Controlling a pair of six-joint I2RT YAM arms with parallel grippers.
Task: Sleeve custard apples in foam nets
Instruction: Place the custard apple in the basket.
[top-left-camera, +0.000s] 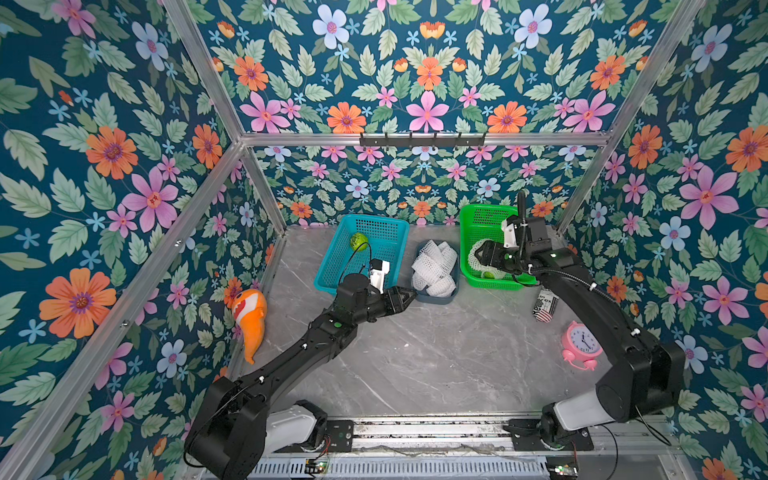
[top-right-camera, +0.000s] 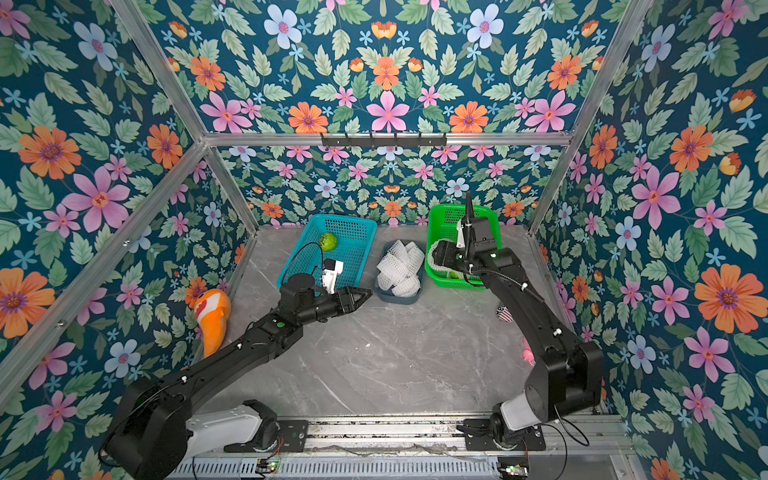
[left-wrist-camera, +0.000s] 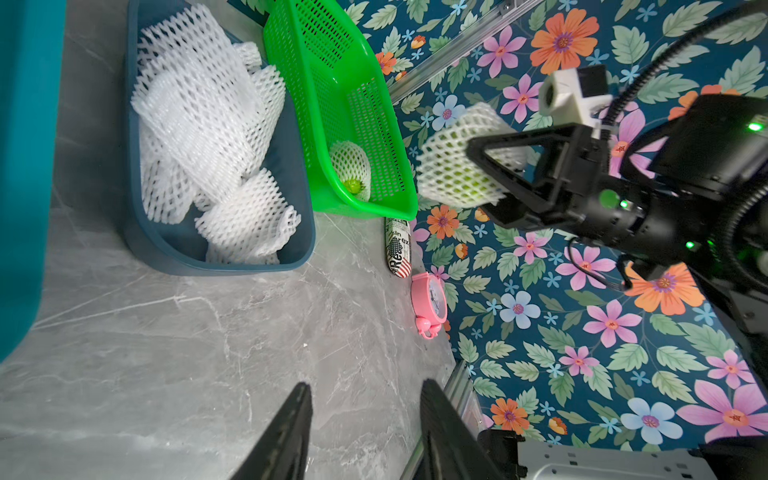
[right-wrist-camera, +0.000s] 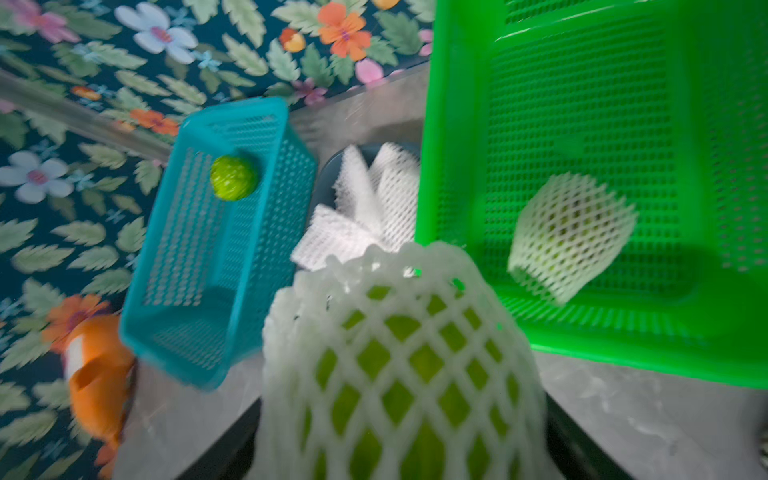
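Note:
My right gripper (top-left-camera: 476, 255) hangs over the green basket (top-left-camera: 482, 208), shut on a custard apple (right-wrist-camera: 399, 365) wrapped in a white foam net (left-wrist-camera: 461, 166). A second netted custard apple (left-wrist-camera: 351, 170) lies inside that basket. A bare green custard apple (top-left-camera: 359, 241) rests in the teal basket (top-left-camera: 328, 266). Several loose foam nets (top-left-camera: 434, 266) are piled in the dark blue tray (top-left-camera: 436, 297) between the baskets. My left gripper (top-left-camera: 411, 295) hovers open and empty above the table, just left of the tray's front corner; its fingertips (left-wrist-camera: 299, 399) frame bare marble.
An orange fish toy (top-left-camera: 249, 316) lies by the left wall. A printed can (top-left-camera: 545, 305) and a pink alarm clock (top-left-camera: 582, 343) sit by the right wall. Grey marble tabletop (top-left-camera: 436, 353) spreads in front of the baskets.

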